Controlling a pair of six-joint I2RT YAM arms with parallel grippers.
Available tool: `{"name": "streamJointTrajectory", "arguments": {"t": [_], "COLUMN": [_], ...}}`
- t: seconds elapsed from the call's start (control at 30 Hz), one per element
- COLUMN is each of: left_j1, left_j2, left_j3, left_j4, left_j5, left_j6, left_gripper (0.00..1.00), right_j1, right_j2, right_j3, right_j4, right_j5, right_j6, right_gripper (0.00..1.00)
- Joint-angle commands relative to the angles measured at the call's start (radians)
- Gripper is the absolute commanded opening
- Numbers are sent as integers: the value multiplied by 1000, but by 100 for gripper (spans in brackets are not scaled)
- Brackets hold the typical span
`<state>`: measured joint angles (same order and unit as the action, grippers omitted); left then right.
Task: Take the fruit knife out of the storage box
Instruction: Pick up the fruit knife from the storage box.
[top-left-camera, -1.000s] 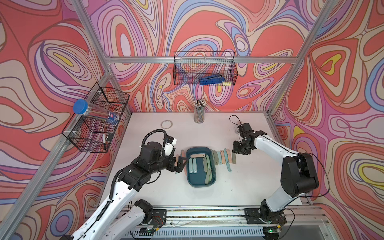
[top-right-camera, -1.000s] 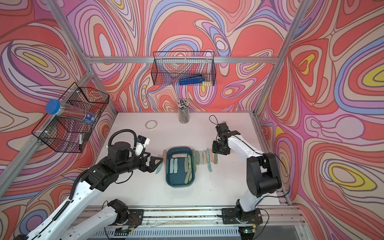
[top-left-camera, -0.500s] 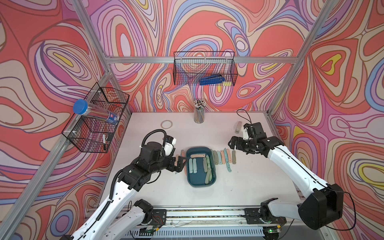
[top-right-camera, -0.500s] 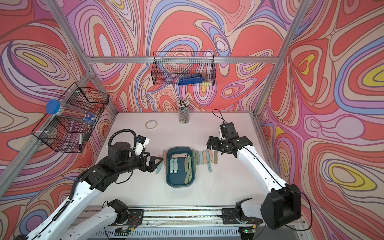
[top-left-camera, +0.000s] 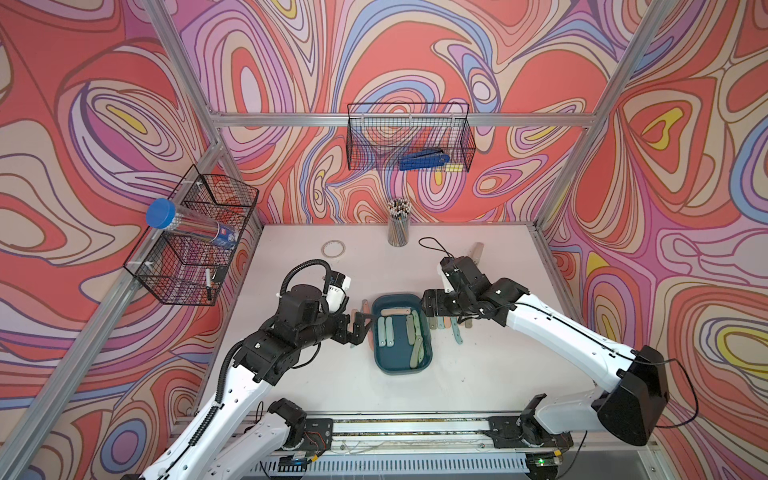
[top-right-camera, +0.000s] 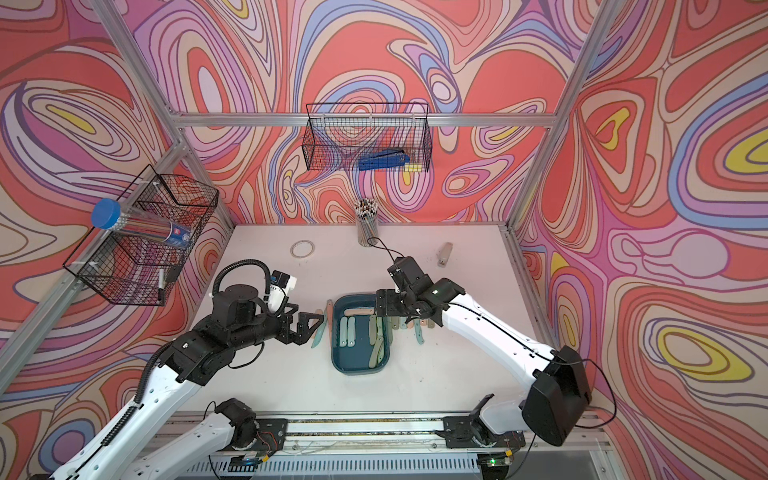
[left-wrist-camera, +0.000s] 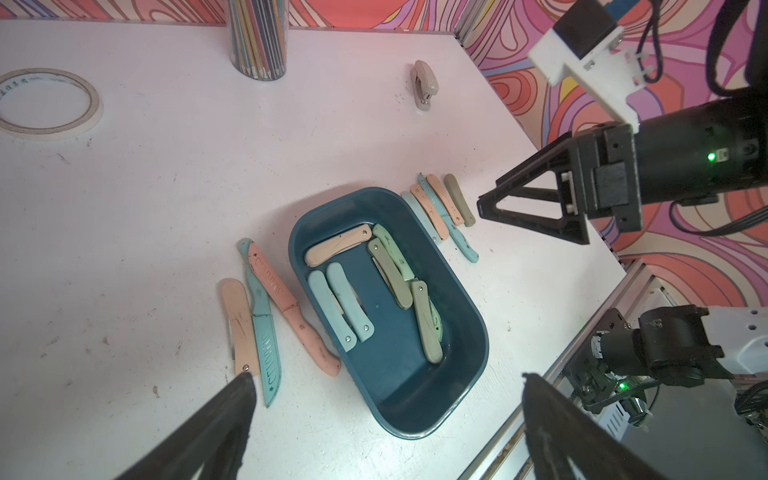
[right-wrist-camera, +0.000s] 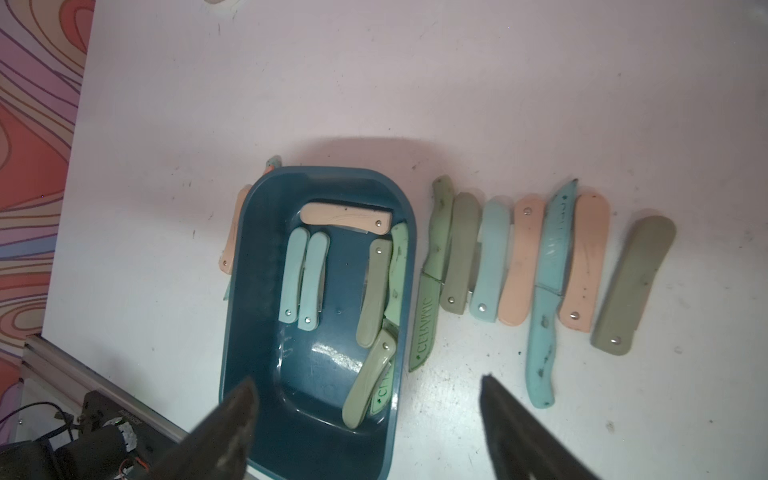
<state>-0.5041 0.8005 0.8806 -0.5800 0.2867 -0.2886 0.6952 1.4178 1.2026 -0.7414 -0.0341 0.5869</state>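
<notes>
Currently | storage box (left-wrist-camera: 388, 370): peach, blue, green knives (left-wrist-camera: 338, 245) | cup (left-wrist-camera: 258, 62): pencils (left-wrist-camera: 257, 20)

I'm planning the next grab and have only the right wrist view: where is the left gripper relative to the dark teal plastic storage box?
Observer: The left gripper is open and empty, beside the dark teal plastic storage box on the left arm's side.
Operator: What lies on that side?
Observer: Three knives on the table: a folded peach knife, an open teal knife, an open peach knife.
Operator: Anything near the far edge?
Observer: A grey stapler, lying toward the right arm's side.
</notes>
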Motion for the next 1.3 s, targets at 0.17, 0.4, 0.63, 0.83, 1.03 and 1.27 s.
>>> {"name": "streamJointTrajectory", "arguments": {"t": [0.17, 0.4, 0.63, 0.83, 1.03, 1.27], "left_j1": [-4, -4, -4, -4, -4, -4], "left_j2": [-4, 0, 2, -6, -4, -5], "left_j3": [1, 3, 3, 1, 1, 0], "left_j4": [3, 2, 3, 2, 5, 6], "left_j5": [-15, -15, -9, -12, -7, -7], "left_j6": [6, 8, 9, 8, 8, 8], "left_gripper": [100, 100, 100, 100, 100, 100], "right_j1": [176, 214, 213, 211, 210, 206], "right_j2": [250, 445, 599, 672, 716, 761], "right_j3": [180, 244, 349, 391, 422, 444], "right_j4": [-88, -81, -107, -113, -138, -152], "right_j5": [64, 52, 61, 84, 109, 129], "right_j6": [66, 103, 103, 105, 110, 105], "right_gripper": [65, 59, 54, 53, 50, 47]}}
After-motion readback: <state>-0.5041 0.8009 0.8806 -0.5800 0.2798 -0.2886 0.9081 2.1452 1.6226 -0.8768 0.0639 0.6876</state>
